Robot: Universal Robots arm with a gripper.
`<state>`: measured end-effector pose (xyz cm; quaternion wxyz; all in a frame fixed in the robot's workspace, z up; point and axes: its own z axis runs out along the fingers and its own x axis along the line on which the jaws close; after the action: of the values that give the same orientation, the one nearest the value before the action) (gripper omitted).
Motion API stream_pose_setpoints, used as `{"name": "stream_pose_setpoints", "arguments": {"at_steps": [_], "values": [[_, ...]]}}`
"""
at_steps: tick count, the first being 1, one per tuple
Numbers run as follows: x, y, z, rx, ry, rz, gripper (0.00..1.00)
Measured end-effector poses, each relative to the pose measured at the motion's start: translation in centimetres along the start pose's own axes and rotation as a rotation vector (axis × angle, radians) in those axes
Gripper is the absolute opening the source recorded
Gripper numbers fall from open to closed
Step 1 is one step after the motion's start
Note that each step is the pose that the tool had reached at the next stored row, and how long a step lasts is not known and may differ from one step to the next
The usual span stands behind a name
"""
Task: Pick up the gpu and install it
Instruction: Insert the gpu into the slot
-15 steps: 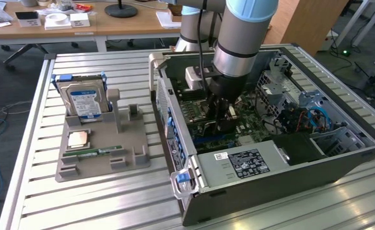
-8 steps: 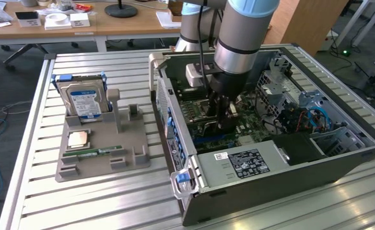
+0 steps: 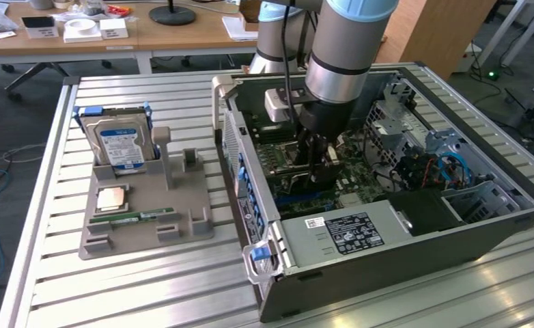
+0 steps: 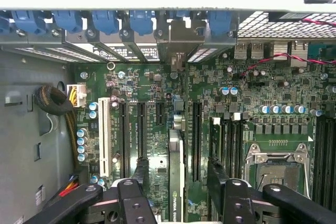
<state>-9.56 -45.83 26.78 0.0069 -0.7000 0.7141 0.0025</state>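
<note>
**GPU on edge in the slot row, jaws wide around it**

Exterior view: I am working with the arm reaching down into the open computer case (image 3: 522, 199). The gripper (image 3: 317, 179) is hanging low over the middle of the motherboard (image 3: 280, 156), away from the case's front corner.

Wrist view: the gpu (image 4: 176, 198) is standing on edge between the fingers (image 4: 134, 203), running from the case's rear wall along the black expansion slots (image 4: 139, 129). The jaws are standing wide, with green board showing on either side of the card, so I am judging that nothing is clamped. Whether the card is fully seated I cannot tell.

To do this well, I am checking that the card is sitting level along its slot, not tilted, with its bracket meeting the rear wall under the blue latches (image 4: 105, 22). Any push should go straight down, without twist.

The card is looking thin, rigid and dark. The board is glossy green and crowded with small round capacitors. The slots are long plastic bars. The rear wall is perforated grey sheet metal.
</note>
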Motion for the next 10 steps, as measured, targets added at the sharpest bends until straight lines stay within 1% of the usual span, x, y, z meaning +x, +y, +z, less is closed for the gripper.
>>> {"name": "stream_pose_setpoints", "arguments": {"at_steps": [10], "values": [[-0.14,-0.08,0.15,-0.0001,0.0001,-0.008,0.57]]}}
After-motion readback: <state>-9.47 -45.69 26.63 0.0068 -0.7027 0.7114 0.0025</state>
